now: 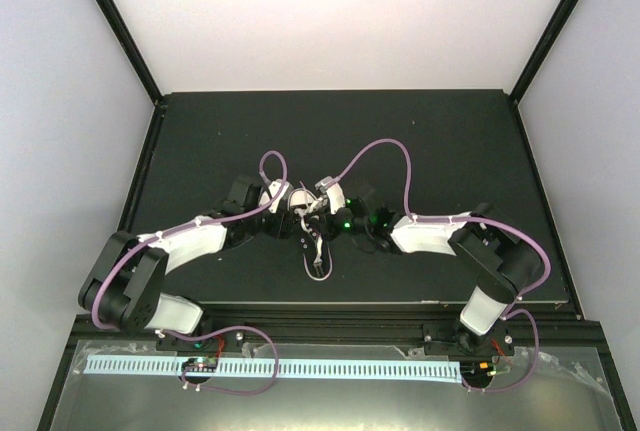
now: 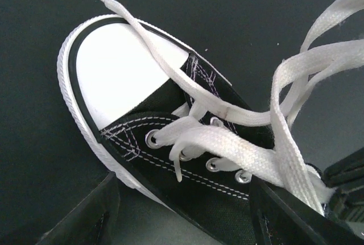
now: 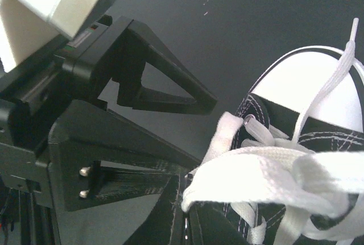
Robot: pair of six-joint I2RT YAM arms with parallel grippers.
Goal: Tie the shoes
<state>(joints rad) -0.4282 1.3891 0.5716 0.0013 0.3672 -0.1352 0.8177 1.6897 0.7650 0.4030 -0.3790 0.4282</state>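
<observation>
The shoe (image 1: 305, 219) is a small black canvas sneaker with a white toe cap (image 2: 119, 69), lying mid-table between both arms. Its white laces (image 2: 227, 142) run loose over the eyelets, and one end trails over the toe cap. My left gripper (image 2: 183, 181) is open, with one finger (image 2: 85, 216) beside the rubber rim and the other finger (image 2: 296, 211) against the laces, the shoe's side between them. My right gripper (image 3: 186, 211) is shut on a fold of white lace (image 3: 267, 177) just off the shoe's tongue. In the top view the grippers (image 1: 292, 203) (image 1: 332, 213) nearly meet.
A black mat (image 1: 450, 151) covers the table, with white walls on three sides. A metal rail with a white perforated strip (image 1: 300, 369) runs along the near edge. Purple cables (image 1: 385, 146) loop above both arms. The left arm's fingers (image 3: 159, 86) fill the right wrist view's left side.
</observation>
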